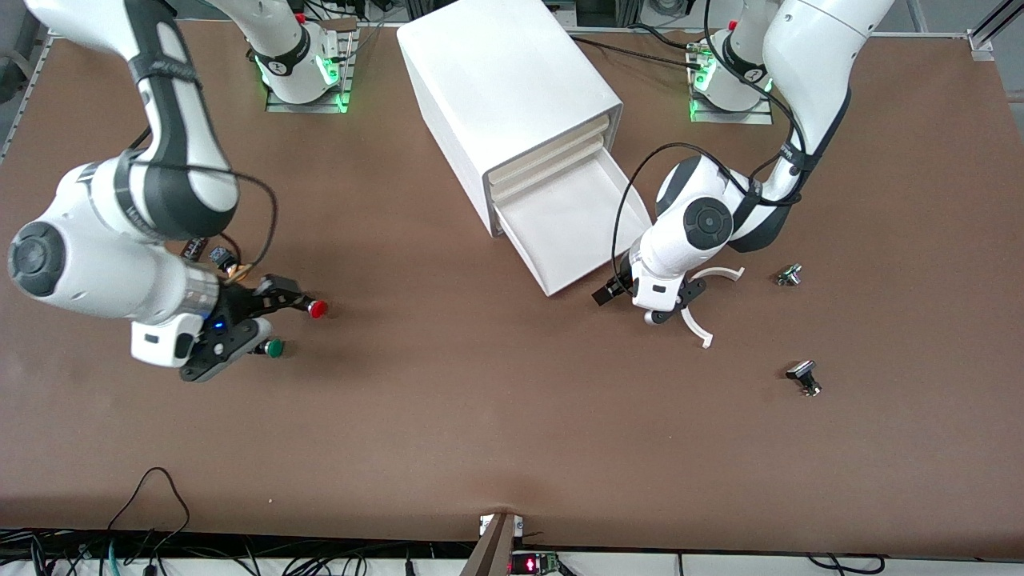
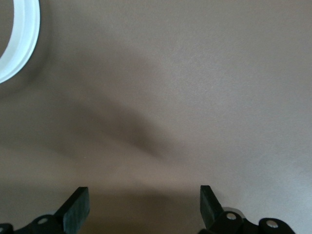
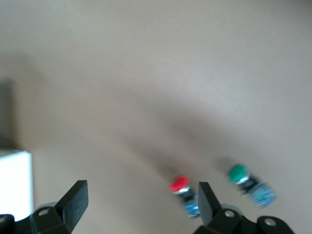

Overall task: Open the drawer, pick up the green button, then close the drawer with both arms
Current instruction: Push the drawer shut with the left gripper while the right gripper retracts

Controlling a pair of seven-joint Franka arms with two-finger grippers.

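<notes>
The drawer (image 1: 572, 228), lowest in the white cabinet (image 1: 504, 88), stands pulled out, and its white floor shows bare. The green-capped button (image 1: 274, 348) (image 3: 238, 173) lies on the brown table toward the right arm's end, beside a red-capped one (image 1: 318, 309) (image 3: 179, 184). My right gripper (image 1: 268, 324) (image 3: 141, 195) hangs open high over these two. The red cap shows close to one of its fingers (image 3: 207, 204) and the green button lies outside the gap. My left gripper (image 1: 632, 302) (image 2: 145, 202) is open over bare table beside the drawer's front corner.
One white curved piece lies by the left gripper, and it shows as a white arc (image 2: 19, 44) in the left wrist view. Two small dark-capped metal parts (image 1: 789, 275) (image 1: 804, 378) lie toward the left arm's end.
</notes>
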